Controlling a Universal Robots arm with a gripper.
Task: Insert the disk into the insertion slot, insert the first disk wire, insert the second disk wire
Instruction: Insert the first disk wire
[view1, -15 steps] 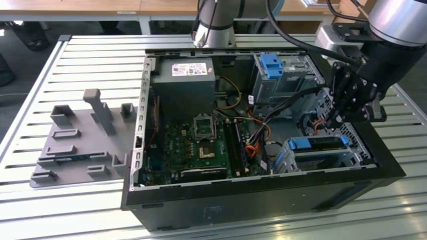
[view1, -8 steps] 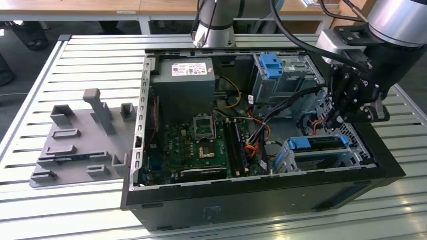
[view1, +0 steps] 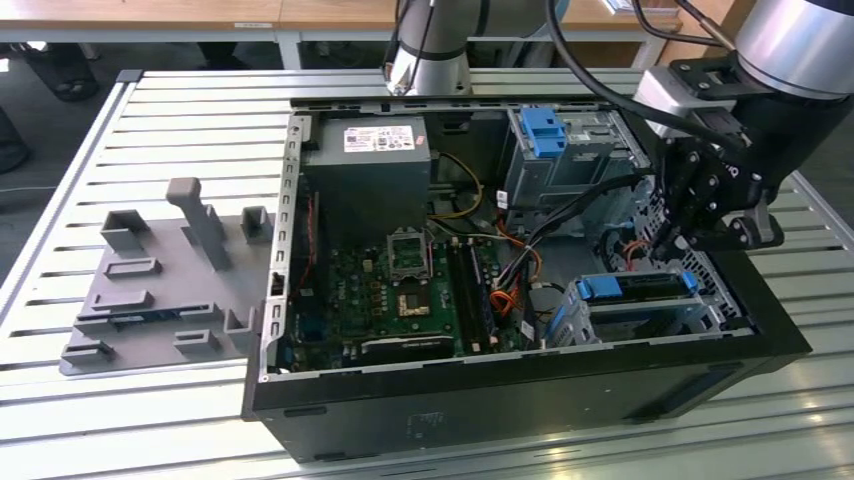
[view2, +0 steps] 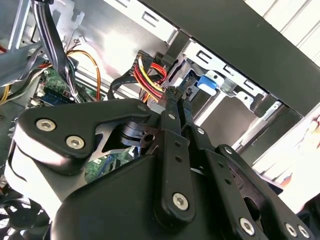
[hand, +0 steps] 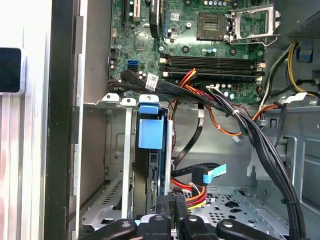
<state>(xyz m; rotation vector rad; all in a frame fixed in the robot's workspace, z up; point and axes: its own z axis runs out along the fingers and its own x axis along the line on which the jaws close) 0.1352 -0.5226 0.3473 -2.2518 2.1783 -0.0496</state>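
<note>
Hanging over the seated disk (view1: 625, 287), gripper (view2: 172, 92) pinched together (on anything? can't tell).
Wires (view2: 147, 75) crowd the slot (view1: 667, 318), lower right of exterior view; easy snag.

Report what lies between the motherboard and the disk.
In the first wrist view, a bundle of black cables crosses between the motherboard and the disk seated in the insertion slot.

- The arm (view1: 795, 38) stands at the exterior view's right, its silver link slanting downward.
- The black gripper (view1: 678, 240) hangs below it, pointing steeply down, linkages folded inward.
- In both wrist views its fingers (view2: 169, 114) lie side by side, the jaws drawn together with barely a slit between the tips.
</note>
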